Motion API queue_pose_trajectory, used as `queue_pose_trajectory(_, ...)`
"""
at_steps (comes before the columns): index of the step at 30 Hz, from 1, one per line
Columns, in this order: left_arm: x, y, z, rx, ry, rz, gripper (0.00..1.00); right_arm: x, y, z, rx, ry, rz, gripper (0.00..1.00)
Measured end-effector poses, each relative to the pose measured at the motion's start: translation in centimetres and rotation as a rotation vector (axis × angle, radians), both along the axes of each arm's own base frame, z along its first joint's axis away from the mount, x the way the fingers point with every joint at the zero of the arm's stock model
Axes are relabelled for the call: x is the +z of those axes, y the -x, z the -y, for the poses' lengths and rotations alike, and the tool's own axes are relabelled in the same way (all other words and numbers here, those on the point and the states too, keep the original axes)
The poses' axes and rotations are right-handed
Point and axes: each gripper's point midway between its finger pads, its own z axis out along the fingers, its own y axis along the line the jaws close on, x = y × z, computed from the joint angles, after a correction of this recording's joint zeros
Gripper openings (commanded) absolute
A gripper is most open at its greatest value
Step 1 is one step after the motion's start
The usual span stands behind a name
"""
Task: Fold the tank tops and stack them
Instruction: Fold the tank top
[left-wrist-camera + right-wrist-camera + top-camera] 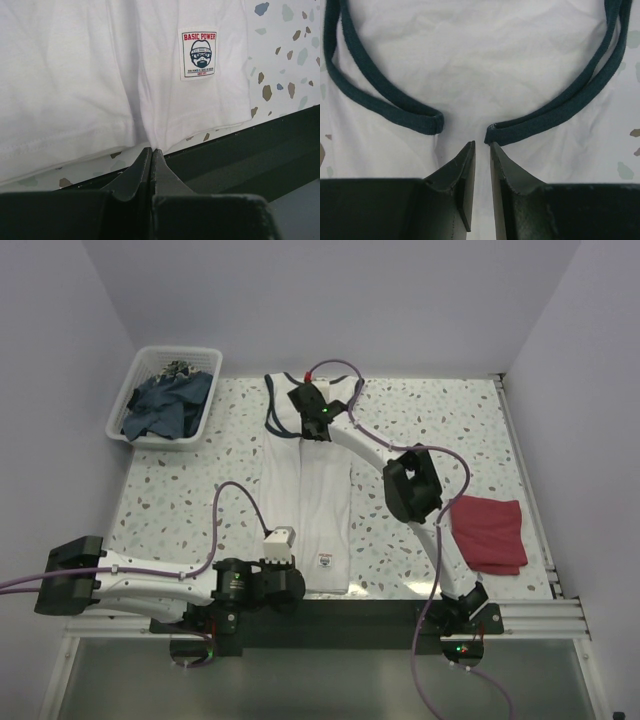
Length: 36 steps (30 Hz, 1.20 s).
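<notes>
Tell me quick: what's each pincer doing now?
Left pincer: closed, holding the hem of the white cloth tank top with navy trim.
Right pincer: slightly open, empty, over its navy straps.

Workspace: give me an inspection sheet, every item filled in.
Surface: speckled terrazzo table, no spills seen.
Job's things: white tank top folded into a long strip mid-table, navy straps at its far end; red tank top folded, lying apart on the right, not stacked.
Clutter: white basket at the far left corner, holding dark blue cloths.
Tools: left tool shut, gripping the white top's near hem; right tool slightly open, empty, by the strap ends.
Cables: purple cables loop off both arms.
Surroundings: plain pale walls.
</notes>
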Motion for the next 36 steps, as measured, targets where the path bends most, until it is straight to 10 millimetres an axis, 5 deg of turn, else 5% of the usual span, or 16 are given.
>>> queue_pose_trajectory(20, -0.2, 0.0, 0.1, -0.002, -0.004, 0.0, 0.0, -3.1, 0.0, 1.5, -0.028, 0.109, -0.03, 0.29)
queue_pose_trajectory(27, -0.3, 0.0, 0.1, -0.002, -0.009, -0.001, 0.0, -3.3, 0.0, 1.4, -0.026, 0.109, -0.03, 0.01)
queue_pose_trajectory(36, -0.3, 0.0, 0.1, -0.002, -0.008, -0.001, 0.0, -3.7, 0.1, 1.6, -0.029, 0.109, -0.029, 0.0)
